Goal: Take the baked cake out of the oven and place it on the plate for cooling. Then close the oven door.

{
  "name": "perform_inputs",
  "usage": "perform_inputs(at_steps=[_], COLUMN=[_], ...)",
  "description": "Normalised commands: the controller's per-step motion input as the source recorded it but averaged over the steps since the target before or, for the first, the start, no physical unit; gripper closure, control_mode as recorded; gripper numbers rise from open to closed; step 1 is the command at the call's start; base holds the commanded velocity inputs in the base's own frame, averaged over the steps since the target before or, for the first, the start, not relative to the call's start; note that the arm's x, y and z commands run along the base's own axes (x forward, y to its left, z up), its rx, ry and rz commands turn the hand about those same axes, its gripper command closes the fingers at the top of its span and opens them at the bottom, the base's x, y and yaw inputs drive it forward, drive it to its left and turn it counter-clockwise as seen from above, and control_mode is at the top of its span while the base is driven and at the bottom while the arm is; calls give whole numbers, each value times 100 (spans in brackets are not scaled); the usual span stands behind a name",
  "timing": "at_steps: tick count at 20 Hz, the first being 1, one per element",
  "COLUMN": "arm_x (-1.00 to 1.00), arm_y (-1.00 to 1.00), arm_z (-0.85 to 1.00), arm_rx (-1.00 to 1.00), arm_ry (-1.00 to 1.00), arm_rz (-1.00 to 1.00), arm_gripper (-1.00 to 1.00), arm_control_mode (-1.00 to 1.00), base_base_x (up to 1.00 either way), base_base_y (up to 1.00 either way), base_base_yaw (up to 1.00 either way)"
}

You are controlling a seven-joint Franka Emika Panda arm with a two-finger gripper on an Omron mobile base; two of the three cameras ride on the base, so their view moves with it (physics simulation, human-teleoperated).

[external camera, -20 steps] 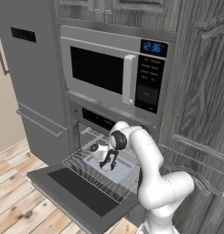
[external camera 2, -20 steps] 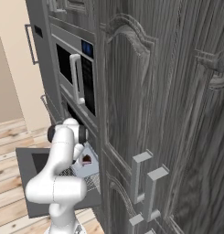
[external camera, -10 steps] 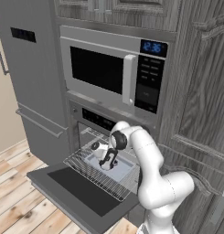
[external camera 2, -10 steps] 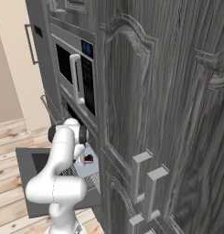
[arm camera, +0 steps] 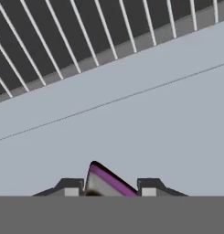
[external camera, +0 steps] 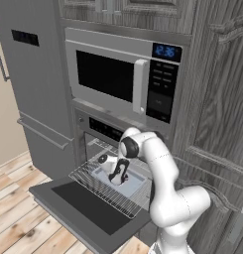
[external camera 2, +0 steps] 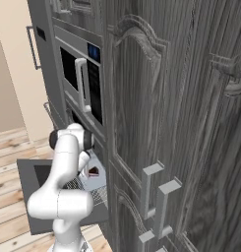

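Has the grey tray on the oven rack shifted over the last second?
No. The tray lies at the same spot on the pulled-out wire rack, just below the oven's control strip.

Matt grey steel oven door (external camera: 58,194), shiny wire rack (external camera: 100,191), wood-plank floor (external camera: 14,218).

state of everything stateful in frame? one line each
oven door: open, folded down flat.
oven rack: pulled out over the door.
baking tray: on the rack, cake inside.
cake: a slice, between the jaws in the hand view.
gripper: down in the tray, jaws closed in on the cake.
microwave: door shut, clock lit.
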Motion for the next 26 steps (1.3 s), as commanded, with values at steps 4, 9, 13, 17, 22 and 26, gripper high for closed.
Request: perform_inputs(at_steps=[4,9,13,17,22,26], arm_x=[-35,-41,-48,-48,-31,-32], arm_y=[1,15,27,29,27,20], arm_z=[49,52,64,80,89,76], arm_rx=[3,3,4,7,7,5], arm_ry=[0,0,0,0,0,0], arm_rz=[7,9,9,8,6,5], arm_gripper=[100,100,100,100,100,100], arm_control_mode=[-100,-100,-100,-100,-100,-100], base_base_x=[0,0,0,0,0,0], base_base_y=[0,0,0,0,0,0], base_base_yaw=[0,0,0,0,0,0])
